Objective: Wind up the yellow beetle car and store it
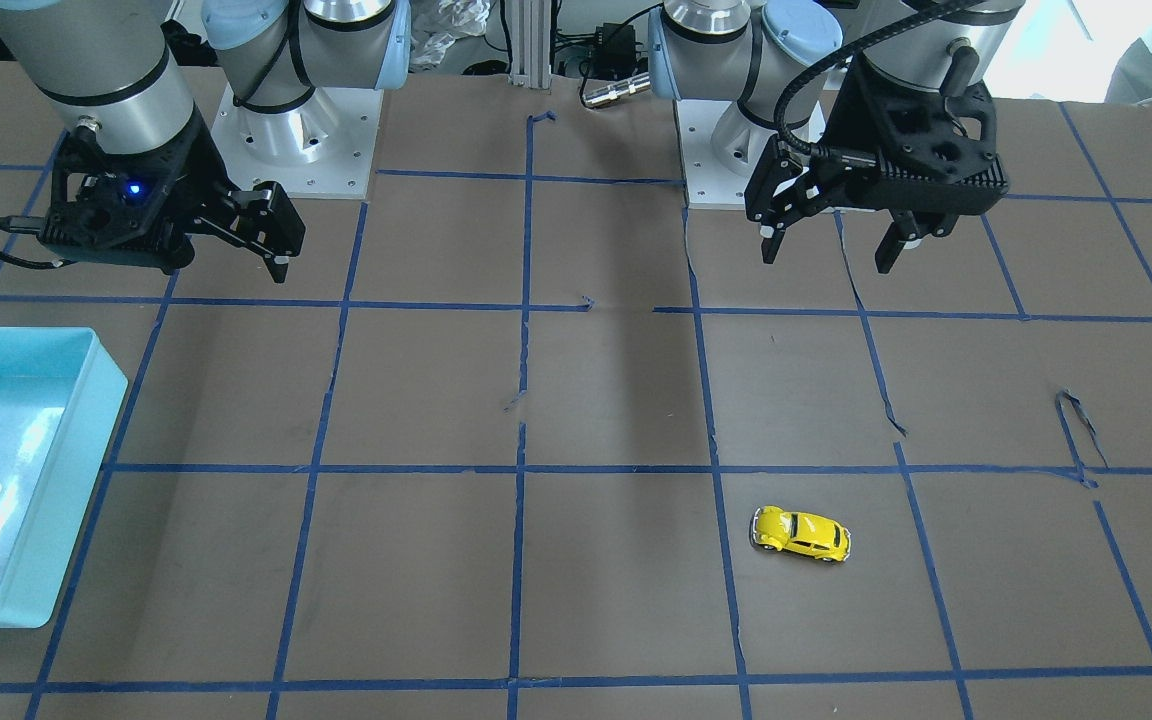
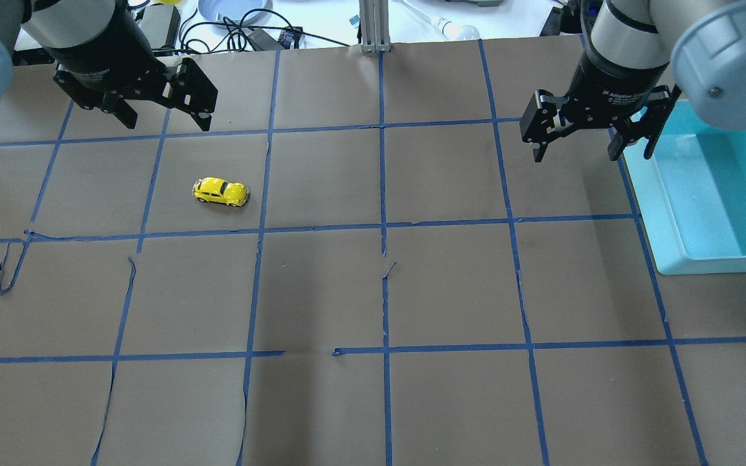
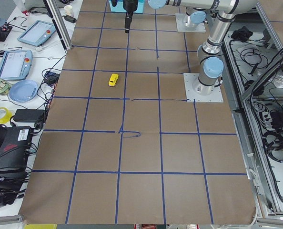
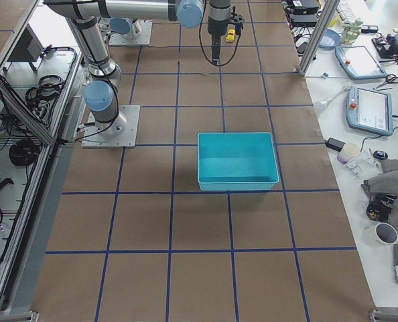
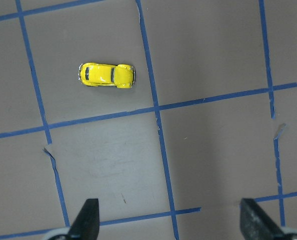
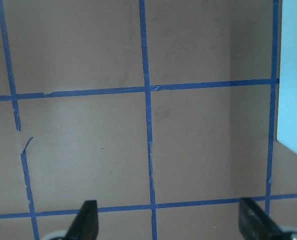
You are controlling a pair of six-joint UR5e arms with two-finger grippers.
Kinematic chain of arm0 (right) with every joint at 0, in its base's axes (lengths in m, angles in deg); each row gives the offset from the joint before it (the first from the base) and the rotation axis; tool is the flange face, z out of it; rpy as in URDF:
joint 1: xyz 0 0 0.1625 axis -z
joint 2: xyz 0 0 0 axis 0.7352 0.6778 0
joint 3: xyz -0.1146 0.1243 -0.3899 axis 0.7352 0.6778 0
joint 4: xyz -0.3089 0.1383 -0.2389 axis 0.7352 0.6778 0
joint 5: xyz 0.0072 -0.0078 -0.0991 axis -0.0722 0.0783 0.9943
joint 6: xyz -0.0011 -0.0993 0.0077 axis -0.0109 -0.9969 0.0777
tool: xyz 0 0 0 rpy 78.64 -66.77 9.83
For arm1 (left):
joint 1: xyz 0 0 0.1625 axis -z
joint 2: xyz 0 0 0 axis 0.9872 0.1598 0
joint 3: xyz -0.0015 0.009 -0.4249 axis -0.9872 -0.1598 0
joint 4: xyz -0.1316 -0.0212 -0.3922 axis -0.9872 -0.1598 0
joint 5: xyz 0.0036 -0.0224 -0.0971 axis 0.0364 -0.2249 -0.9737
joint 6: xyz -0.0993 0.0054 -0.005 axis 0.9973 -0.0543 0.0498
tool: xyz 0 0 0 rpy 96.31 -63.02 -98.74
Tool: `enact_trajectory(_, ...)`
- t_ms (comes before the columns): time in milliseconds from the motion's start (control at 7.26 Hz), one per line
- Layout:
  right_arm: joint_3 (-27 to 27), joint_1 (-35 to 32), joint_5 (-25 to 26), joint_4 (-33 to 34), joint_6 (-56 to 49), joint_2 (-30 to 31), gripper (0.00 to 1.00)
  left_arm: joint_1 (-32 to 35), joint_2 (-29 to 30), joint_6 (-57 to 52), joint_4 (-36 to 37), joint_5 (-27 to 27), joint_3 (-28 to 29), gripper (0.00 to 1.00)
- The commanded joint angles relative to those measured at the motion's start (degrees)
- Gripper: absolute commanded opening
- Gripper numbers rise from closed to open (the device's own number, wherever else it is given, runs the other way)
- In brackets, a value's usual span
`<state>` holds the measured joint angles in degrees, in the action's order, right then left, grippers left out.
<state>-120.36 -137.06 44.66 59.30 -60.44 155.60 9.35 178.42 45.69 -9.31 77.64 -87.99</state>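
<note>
- in the overhead view, the left claw (image 2: pixel 166 120) hangs at the upper left of the frame, above the counter (image 2: pixel 321 291), released, its jaws spread wide and gripping nothing.
- in the left wrist view its two fingers (image 5: pixel 88 222) show at the bottom edge, far apart, with only brown paper between them.
- the yellow beetle car (image 2: pixel 220 191) stands on its wheels on the counter, just below the left claw in the overhead frame and apart from it, touching neither claw.
- the car lies lengthwise across the frame, inside one square of the blue tape grid (image 2: pixel 383 194), close to that square's right-hand line.
- in the left wrist view the car sits in the upper left of the frame, well clear of the fingers.
- the right claw (image 2: pixel 577 155) hangs at the upper right of the overhead frame, also released and empty, its jaws spread.
- in the right wrist view only taped paper shows between its fingers (image 6: pixel 86 222).
- a teal bin (image 2: pixel 703 264) rests on the counter at the right edge of the overhead frame, just beside the right claw and well apart from the car.
</note>
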Motion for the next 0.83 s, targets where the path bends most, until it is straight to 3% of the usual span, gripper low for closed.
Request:
enact_trajectory(0,-0.52,0.00,-0.20,0.00,0.35,0.09,1.00,0.02,-0.27,0.04,0.34,-0.02,-0.33,1.00)
enact_trajectory(688,-0.79,0.00,-0.11,0.00,0.62,0.09,1.00,0.29,-0.09,0.13,0.87,-0.02,-0.51,1.00)
